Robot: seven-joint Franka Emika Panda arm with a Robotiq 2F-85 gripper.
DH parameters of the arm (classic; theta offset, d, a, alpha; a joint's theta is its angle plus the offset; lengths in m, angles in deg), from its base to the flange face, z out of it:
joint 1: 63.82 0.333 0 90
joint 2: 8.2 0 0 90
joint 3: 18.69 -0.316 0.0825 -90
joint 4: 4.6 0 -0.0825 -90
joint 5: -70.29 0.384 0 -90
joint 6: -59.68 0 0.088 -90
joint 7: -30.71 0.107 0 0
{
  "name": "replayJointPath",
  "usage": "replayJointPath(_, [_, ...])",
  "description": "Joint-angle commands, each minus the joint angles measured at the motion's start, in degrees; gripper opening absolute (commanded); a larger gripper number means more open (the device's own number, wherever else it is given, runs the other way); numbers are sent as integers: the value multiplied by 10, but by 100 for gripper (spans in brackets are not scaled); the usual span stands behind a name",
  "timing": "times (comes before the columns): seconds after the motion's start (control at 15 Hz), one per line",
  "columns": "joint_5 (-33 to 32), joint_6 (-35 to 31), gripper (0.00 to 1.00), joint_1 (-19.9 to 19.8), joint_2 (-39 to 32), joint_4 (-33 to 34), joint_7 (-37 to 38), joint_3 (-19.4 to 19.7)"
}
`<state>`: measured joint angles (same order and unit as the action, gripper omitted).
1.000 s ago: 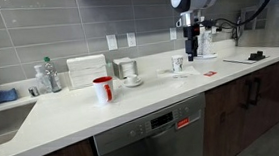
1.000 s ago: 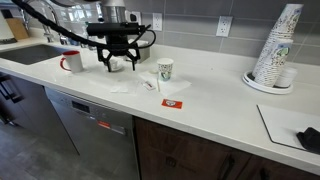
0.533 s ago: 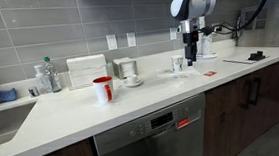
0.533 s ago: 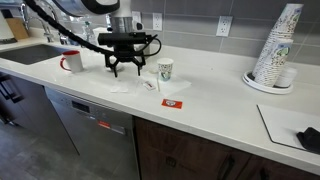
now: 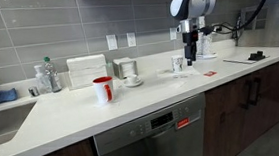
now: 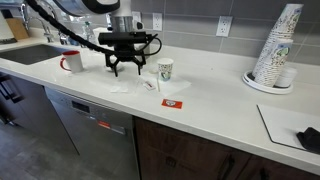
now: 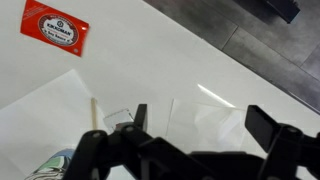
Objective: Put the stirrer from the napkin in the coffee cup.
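Observation:
The coffee cup point(image 5: 178, 64) point(image 6: 165, 69) stands upright on the white counter; only its patterned lower side shows in the wrist view point(image 7: 48, 170). The white napkin point(image 7: 50, 115) point(image 6: 123, 88) lies flat beside the cup. The stirrer point(image 7: 94, 113), a thin pale stick, lies on the napkin near the cup. My gripper point(image 7: 203, 125) point(image 5: 190, 56) point(image 6: 125, 68) is open and empty. It hovers low over the counter just beside the cup, with a small crumpled clear wrapper point(image 7: 205, 115) on the counter between its fingers. The stirrer lies outside the jaws, beyond one finger.
A red packet point(image 7: 55, 33) point(image 6: 170, 102) lies on the counter near the napkin. A red mug point(image 5: 103, 89) point(image 6: 71, 62), a white cup with saucer point(image 5: 131, 78) and a white dispenser point(image 5: 87, 71) stand further along. A stack of paper cups point(image 6: 275, 50) stands at the far end.
My gripper came down toward the counter and nearer the cup over the first half second, then held still. The cup, napkin and stirrer have not moved.

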<state>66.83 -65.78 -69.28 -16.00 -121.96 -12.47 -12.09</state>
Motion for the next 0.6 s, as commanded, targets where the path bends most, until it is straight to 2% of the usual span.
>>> replayJointPath(0.0, [9,-13,100,-13,-9,5,-24,-10])
replayJointPath(0.4, [53,-77,100,-37,-45,25,-66,-9])
replayJointPath(0.53, [90,-98,100,-53,-65,35,-89,-13])
